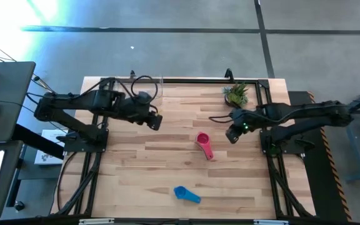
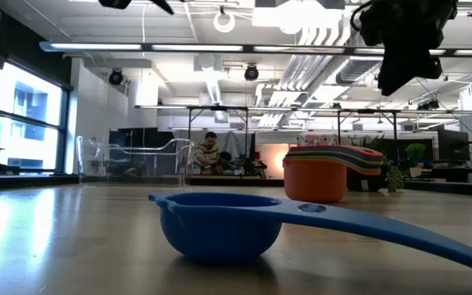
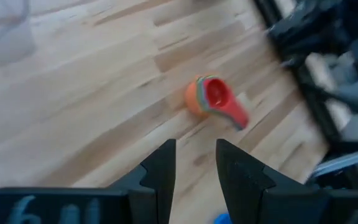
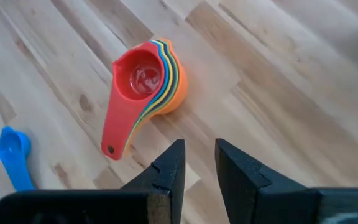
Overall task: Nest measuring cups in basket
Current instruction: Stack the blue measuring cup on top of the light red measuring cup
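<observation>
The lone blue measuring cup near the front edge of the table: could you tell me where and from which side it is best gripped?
Probably by its flat handle. The blue measuring cup lies apart from the nested stack with open wood all round. Its handle sticks out level toward the right arm's side, thin enough for two fingers. I would bring the right gripper straight down, fingers straddling the handle across its width.

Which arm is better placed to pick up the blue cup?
Probably the right. The right gripper hangs nearer the blue cup than the left gripper, and its wrist view shows the cup beside the nested stack.

bare wood around nested cups (image 1: 204, 145), blue cup (image 1: 185, 194)
</observation>
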### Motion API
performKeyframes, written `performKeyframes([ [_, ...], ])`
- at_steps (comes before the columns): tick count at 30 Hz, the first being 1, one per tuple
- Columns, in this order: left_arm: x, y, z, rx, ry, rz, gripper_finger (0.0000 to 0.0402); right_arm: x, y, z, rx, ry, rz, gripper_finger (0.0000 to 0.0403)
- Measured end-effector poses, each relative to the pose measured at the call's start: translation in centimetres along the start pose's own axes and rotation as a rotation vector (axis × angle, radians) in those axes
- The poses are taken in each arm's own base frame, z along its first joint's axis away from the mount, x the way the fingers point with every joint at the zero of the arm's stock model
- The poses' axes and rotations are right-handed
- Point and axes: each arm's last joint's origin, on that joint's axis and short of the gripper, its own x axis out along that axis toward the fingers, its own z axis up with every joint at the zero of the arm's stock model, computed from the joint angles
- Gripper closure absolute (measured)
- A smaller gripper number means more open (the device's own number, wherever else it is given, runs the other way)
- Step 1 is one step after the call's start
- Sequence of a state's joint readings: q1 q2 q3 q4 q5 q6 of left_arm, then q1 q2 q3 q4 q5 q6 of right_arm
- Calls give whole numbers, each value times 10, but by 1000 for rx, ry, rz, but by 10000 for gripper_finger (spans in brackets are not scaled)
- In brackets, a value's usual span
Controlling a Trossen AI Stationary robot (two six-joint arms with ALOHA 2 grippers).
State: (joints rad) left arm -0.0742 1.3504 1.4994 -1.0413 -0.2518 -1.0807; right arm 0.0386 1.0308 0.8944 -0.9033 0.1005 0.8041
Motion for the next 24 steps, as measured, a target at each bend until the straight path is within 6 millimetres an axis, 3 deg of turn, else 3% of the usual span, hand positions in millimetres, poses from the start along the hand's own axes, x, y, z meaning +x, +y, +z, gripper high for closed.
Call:
performKeyframes([
  [5,11,-20,-6,-108,-36,-87,298,-6,-5,2,-103,-27,9,323],
  [13,42,-57,-27,-113,-23,-214,298,-6,-10,6,-229,-32,-10,323],
  [24,89,-82,-87,-223,84,-134,298,-6,-16,6,-315,-5,-45,323],
])
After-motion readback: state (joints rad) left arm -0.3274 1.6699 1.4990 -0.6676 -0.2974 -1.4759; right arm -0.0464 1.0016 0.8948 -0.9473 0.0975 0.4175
